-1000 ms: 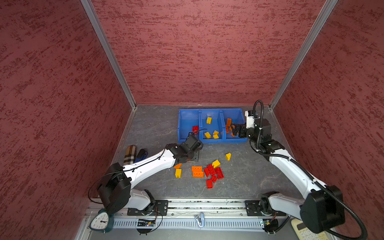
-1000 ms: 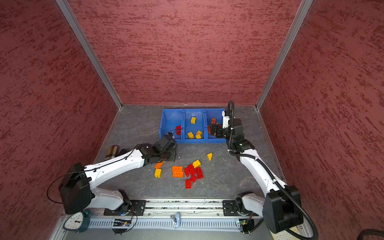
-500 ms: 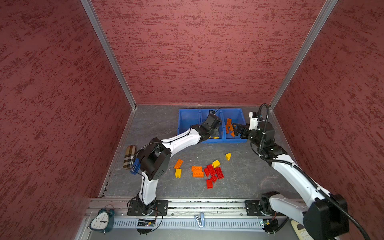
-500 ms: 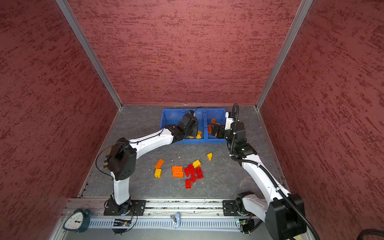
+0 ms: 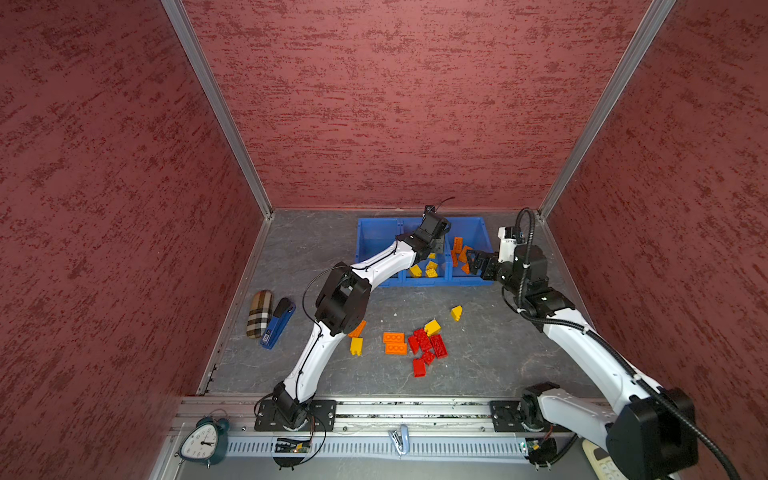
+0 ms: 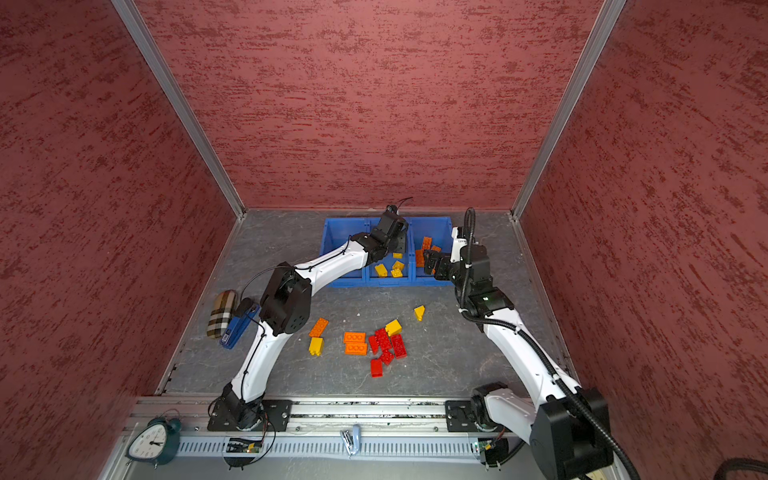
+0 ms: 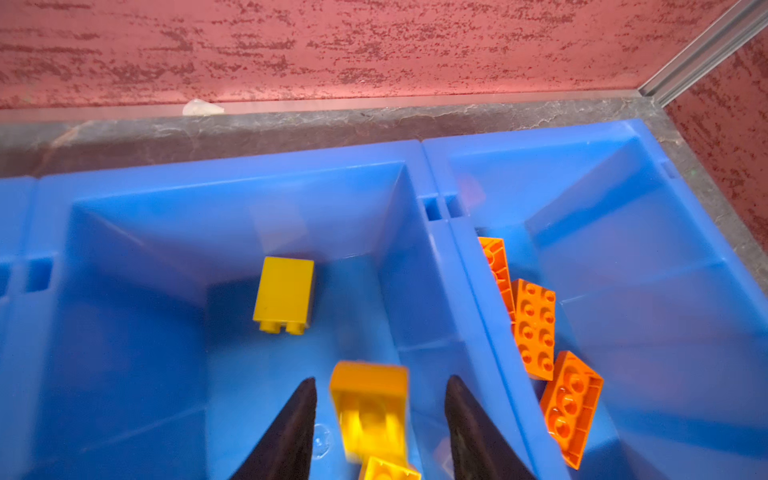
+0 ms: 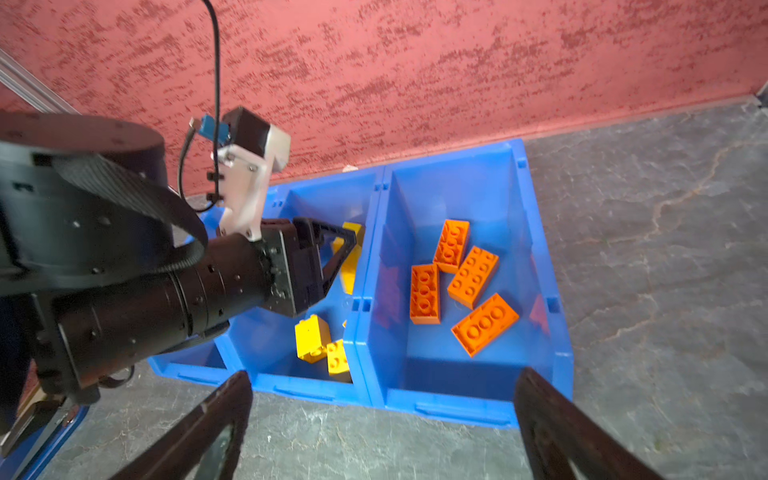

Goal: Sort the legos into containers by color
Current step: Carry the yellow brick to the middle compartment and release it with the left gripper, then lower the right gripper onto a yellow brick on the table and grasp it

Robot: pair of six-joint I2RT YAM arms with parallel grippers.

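Opening above middle container [image 7: 232,216], left tool [image 7: 381,379] has let go, yellow lego [image 7: 368,390] dropping

Left arm [image 5: 382,266] blocks the containers [image 5: 374,237] at 12 o'clock
Loose legos [image 5: 424,345] clutter centre; bare floor [image 5: 498,357] at 4 o'clock seems passable, 10 o'clock too.

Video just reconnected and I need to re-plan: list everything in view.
containers: three, blue, joined, back of table
orange legos: four, orange, right container
yellow legos: at least four, yellow, middle container
red legos: about five, red, clustered mid-table
loose orange legos: three, orange, left of reds
loose yellow legos: three, yellow, around that cluster
stapler: one, blue, table's left side
plaid case: one, brown check, beside stapler
alarm clock: one, dark green, front-left rail
left gripper: one, black, open over middle container, blurred yellow lego between its fingers
right gripper: one, black, open, near right container
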